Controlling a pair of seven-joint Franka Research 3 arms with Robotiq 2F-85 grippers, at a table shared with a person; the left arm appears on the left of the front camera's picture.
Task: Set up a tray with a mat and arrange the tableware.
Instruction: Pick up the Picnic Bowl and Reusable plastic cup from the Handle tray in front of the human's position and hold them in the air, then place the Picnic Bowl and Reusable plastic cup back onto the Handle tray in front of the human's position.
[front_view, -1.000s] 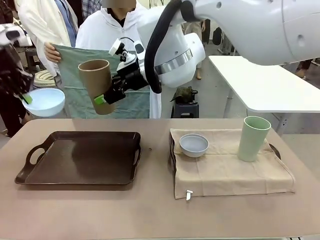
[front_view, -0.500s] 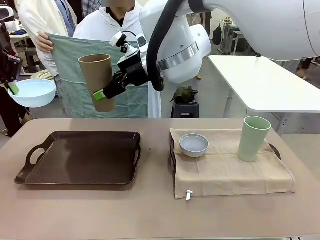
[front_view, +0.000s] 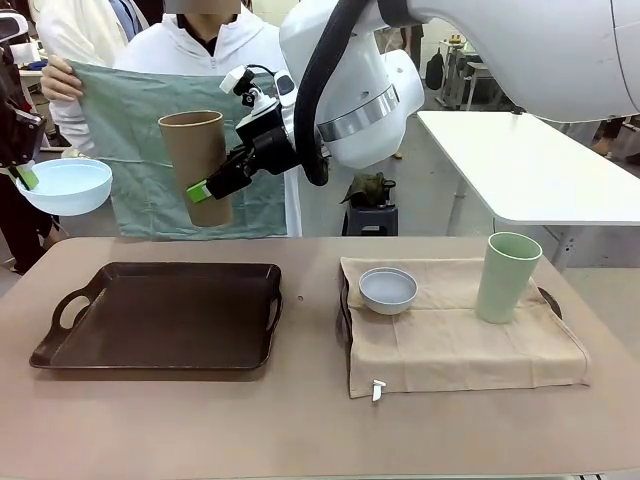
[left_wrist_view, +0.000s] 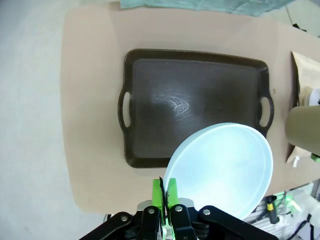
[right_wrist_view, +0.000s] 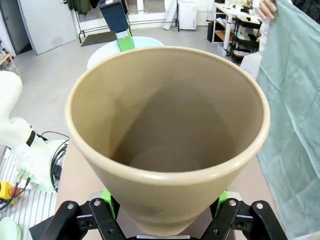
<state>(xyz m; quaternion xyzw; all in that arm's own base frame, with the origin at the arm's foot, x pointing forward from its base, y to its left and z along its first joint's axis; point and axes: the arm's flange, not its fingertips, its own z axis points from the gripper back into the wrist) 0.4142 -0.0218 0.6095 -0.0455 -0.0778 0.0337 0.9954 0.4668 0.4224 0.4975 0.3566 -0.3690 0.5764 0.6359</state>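
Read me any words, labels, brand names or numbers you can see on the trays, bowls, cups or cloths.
None can be read: no print shows on the dark tray, pale blue bowl, tan cup, green cup, greyish bowl or green cloth.

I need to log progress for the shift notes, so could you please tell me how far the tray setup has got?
Done: nothing is set on the dark tray.

In hand: the left pincer holds the pale blue bowl, the right pincer the tan cup, and the person holds up the green mat.

Left: the greyish bowl and green cup sit on the beige cloth.
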